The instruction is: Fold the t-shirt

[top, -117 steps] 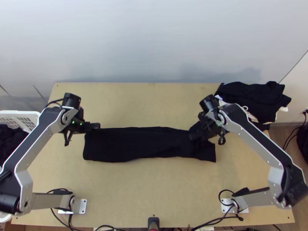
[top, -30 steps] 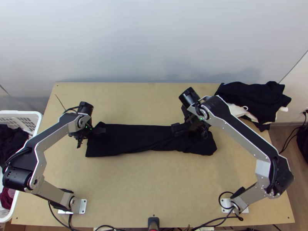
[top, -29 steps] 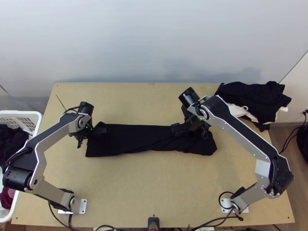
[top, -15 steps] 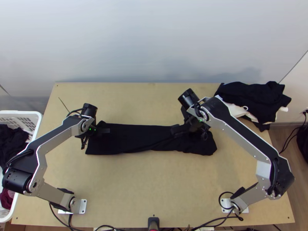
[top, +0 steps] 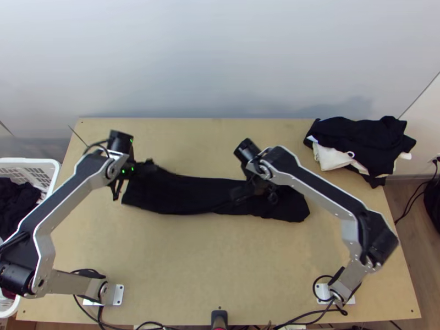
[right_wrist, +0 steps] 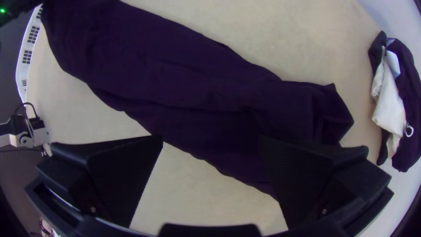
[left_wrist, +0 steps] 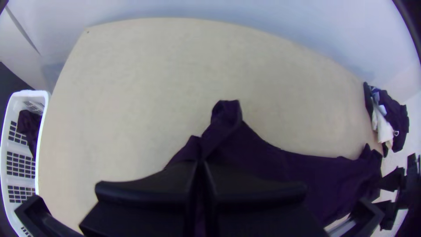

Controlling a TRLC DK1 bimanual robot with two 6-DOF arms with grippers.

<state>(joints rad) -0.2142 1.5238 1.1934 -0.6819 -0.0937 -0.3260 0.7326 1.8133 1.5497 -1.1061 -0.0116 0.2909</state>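
The black t-shirt [top: 192,195] lies as a long narrow strip across the middle of the table, creased at its right end. At the strip's left end is my left gripper [top: 153,166]. In the left wrist view my left gripper [left_wrist: 201,169] is shut on the shirt's cloth [left_wrist: 254,151], with a bunched tip standing beyond the fingers. My right gripper [top: 237,193] is over the right half of the strip. Seen in the right wrist view, my right gripper [right_wrist: 212,145] stands open above the shirt [right_wrist: 175,79], its fingers wide apart and no cloth between them gripped.
A pile of black and white clothes [top: 363,143] lies at the table's far right corner. A white basket [top: 52,165] holding dark clothes stands off the left side. Bare table [top: 220,264] lies between the strip and the near edge.
My left gripper has moved up the picture, drawing the strip's left end with it. My right gripper has shifted left and slightly down along the strip.
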